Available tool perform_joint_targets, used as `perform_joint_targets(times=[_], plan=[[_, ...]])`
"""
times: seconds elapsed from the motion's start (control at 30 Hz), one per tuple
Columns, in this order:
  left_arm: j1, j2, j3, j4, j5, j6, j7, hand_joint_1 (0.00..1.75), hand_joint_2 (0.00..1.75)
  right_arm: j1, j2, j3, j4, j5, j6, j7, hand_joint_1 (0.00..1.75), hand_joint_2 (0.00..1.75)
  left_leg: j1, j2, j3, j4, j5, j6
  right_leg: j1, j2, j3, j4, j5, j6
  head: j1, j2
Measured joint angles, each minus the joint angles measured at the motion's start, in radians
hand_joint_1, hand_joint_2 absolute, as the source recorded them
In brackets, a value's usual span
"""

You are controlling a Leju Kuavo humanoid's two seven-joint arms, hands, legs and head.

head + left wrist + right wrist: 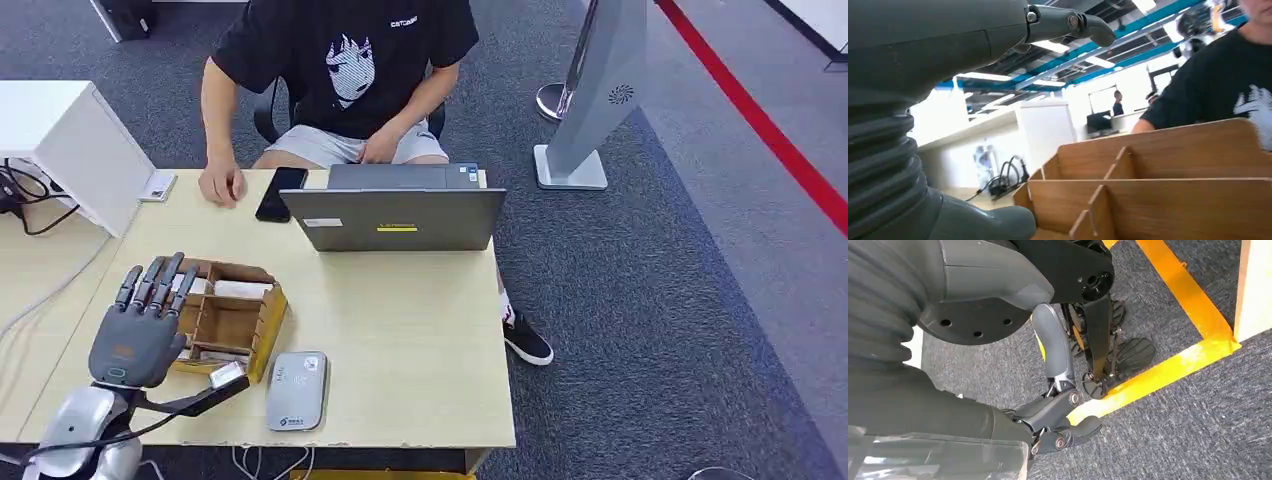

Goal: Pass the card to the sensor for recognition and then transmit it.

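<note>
Progress: early, by my judgement; no card is in either hand, so pick-up, scan and hand-over all appear to be left.
Left hand [140, 325]: hovers over the near-left part of the box [262, 318], fingers stretched out and apart, holding nothing; its thumb reaches toward the box's near corner.
Right hand [1058, 425]: hangs beside the table over grey carpet [1198, 430] and a yellow floor line; fingers curled in, nothing in them.
Card [243, 289]: pale cards lie in the box's far compartments; another pale piece [227, 374] sits on the black bracket fixed to the left wrist. I cannot tell which one is meant.
Card's look: thin, flat, whitish, plain as far as the head view shows; print too small to read.
Box: light wood with dividers, on the table's left half.
Sensor [297, 390]: flat grey rounded pad, just beside the box at the near table edge.
Receiver: a person [345, 70] sits across the table behind a laptop [395, 218], one hand on the table by a phone [281, 193].
</note>
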Motion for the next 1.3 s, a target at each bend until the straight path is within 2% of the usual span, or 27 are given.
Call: perform_joint_targets(times=[0.1,0.17,0.37,0.5,0.73,0.9,0.97,1.17,1.3], plan=[[0.011,0.000,-0.005,-0.036,-0.005,-0.011,0.025,0.00,1.75,0.000,-0.001,-0.004,0.000,-0.002,-0.007,0.000,0.00,1.75,0.000,0.000,0.000,0.000,0.000,0.000,0.000,0.000,0.000,0.000,0.000,0.000,0.000,0.000],[0.017,0.005,-0.006,-0.068,0.009,-0.044,0.033,0.00,1.75,0.000,-0.001,-0.008,0.000,-0.006,-0.011,0.000,0.00,1.75,0.000,0.000,0.000,0.000,0.000,0.000,0.000,0.000,0.000,0.000,0.000,0.000,0.000,0.000],[0.058,0.053,-0.023,-0.136,0.147,-0.215,0.004,0.00,1.75,0.001,-0.003,-0.032,0.000,-0.014,-0.014,-0.009,0.00,1.75,0.000,0.000,0.000,0.000,0.000,0.000,0.000,0.000,0.000,0.000,0.000,0.000,0.000,0.000],[0.099,0.104,-0.033,-0.190,0.179,-0.219,-0.005,0.00,1.75,0.002,-0.003,-0.051,0.000,-0.018,-0.017,-0.010,0.00,1.75,0.001,0.000,0.000,0.000,0.000,-0.001,0.000,0.001,0.000,0.000,-0.001,-0.001,0.000,0.000],[0.158,0.141,-0.041,-0.318,0.244,-0.249,-0.003,0.00,1.75,0.002,-0.003,-0.077,0.000,-0.022,-0.023,-0.012,0.00,1.75,0.000,0.000,0.000,0.000,0.000,-0.001,0.000,0.001,0.000,0.000,-0.001,-0.001,0.000,0.000],[0.168,0.139,-0.041,-0.379,0.171,-0.178,0.017,0.00,1.75,0.001,-0.003,-0.083,0.000,-0.017,-0.029,-0.011,0.00,1.75,0.000,0.000,0.000,0.000,0.000,-0.001,0.000,0.000,0.000,0.000,-0.001,-0.001,0.000,0.000],[0.168,0.133,-0.041,-0.391,0.169,-0.182,0.019,0.00,1.75,0.001,-0.003,-0.085,0.000,-0.015,-0.030,-0.011,0.00,1.75,0.000,0.000,0.000,0.000,0.000,-0.001,0.000,0.000,0.000,0.000,-0.001,-0.001,0.000,0.000],[0.178,0.146,-0.042,-0.386,0.259,-0.312,0.020,0.00,1.75,0.001,-0.003,-0.099,0.000,-0.003,-0.027,-0.012,0.00,1.75,0.000,0.000,0.000,0.000,0.000,-0.001,0.000,0.000,0.000,0.000,-0.001,-0.001,0.000,0.000],[0.173,0.149,-0.042,-0.336,0.269,-0.361,0.060,0.00,1.75,0.000,-0.003,-0.102,0.000,0.005,-0.022,-0.012,0.00,1.75,0.001,0.000,0.000,0.000,0.000,-0.001,0.000,0.000,0.000,0.000,-0.001,-0.001,0.000,0.000]])
